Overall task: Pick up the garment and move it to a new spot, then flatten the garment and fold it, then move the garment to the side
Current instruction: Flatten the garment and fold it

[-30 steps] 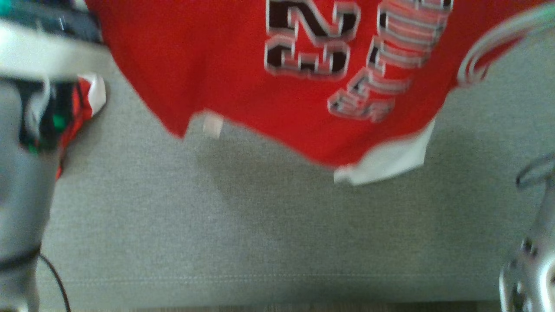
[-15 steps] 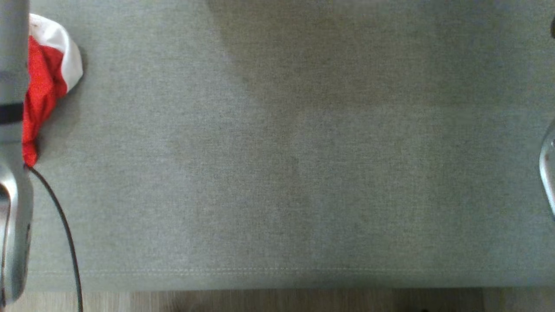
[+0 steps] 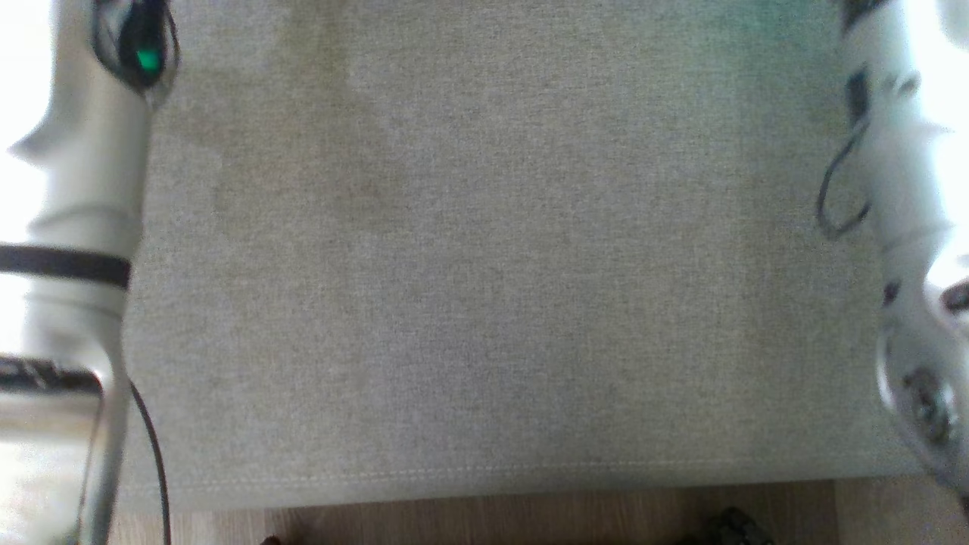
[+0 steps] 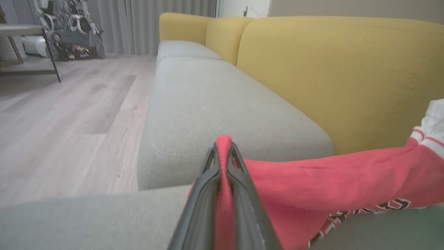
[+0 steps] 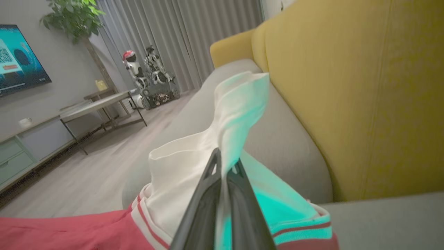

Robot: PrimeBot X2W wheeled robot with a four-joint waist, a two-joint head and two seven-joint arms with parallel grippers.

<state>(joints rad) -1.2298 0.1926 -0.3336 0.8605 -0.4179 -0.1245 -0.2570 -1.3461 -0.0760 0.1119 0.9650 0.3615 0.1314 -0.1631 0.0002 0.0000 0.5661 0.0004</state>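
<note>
The garment [image 4: 329,177] is a red jersey with white sleeves and lettering. In the left wrist view my left gripper [image 4: 223,149] is shut on a fold of its red cloth, which stretches off to the right over the grey seat cushion [image 4: 208,104]. My right gripper [image 5: 225,163], seen from the right wrist, is shut on the garment's white sleeve [image 5: 194,163], with the red body [image 5: 69,232] trailing left. From the head camera I see the left forearm [image 3: 91,189] and the right forearm [image 3: 908,227] on either side of the bare cushion [image 3: 484,303].
A yellow backrest [image 4: 329,69] runs along the sofa behind the cushions. Wooden floor [image 3: 484,518] lies past the cushion's front seam. Across the room stand a low table [image 5: 97,104], another robot [image 5: 149,76] and a screen [image 5: 17,59]. A black cable [image 3: 151,439] hangs off my left arm.
My grippers have moved down, so the red garment that crossed the top of the head camera's view a second ago is out of frame. Both forearms now show at the sides.
</note>
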